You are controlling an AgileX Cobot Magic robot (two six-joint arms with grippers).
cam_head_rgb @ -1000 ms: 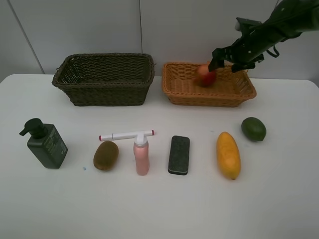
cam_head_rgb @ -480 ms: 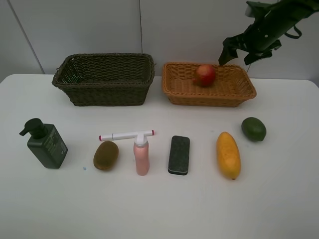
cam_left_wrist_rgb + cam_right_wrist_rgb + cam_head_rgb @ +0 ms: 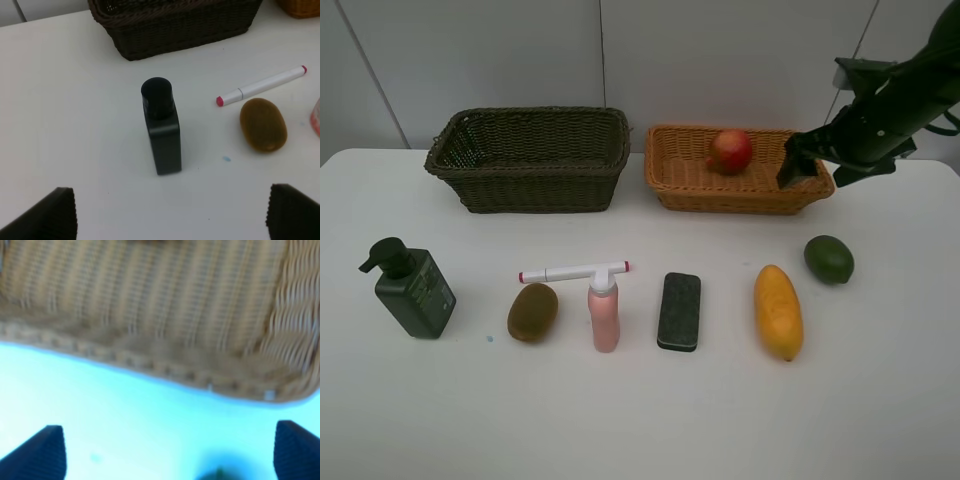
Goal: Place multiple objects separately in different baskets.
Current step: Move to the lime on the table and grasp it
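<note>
Over the tan basket (image 3: 740,196), right fingers (image 3: 44,454) apart

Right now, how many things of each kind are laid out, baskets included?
Fruit: 4 (kiwi, mango, lime, pomegranate)
Bottles: 2 (pump bottle, pink bottle)
Stationery: 2 (marker, eraser)
Baskets: 2 (dark basket, tan basket)
Total: 10
</note>
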